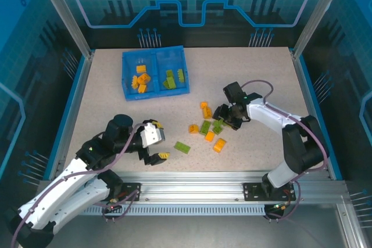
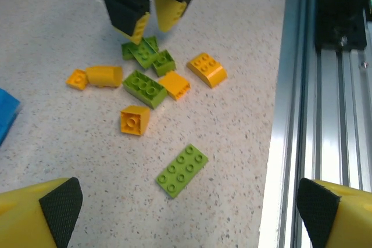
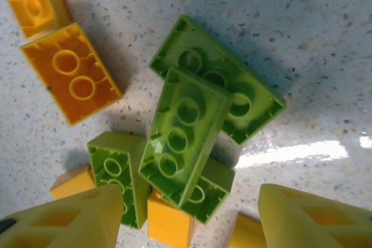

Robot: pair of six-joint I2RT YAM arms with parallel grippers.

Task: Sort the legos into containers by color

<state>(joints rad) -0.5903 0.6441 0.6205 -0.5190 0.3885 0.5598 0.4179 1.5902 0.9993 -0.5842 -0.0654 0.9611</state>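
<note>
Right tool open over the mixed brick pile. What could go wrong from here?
1. The open right tool straddles a tilted light green studded plastic brick lying on other green bricks; closing may pinch two or flick one away.
2. A small orange plastic brick touches that stack under the tool, so it could ride along into the green side of the translucent blue plastic tray.

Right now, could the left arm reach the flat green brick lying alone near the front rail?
Probably yes: the left gripper is open, and the brick lies just ahead of it with nothing between them.
</note>
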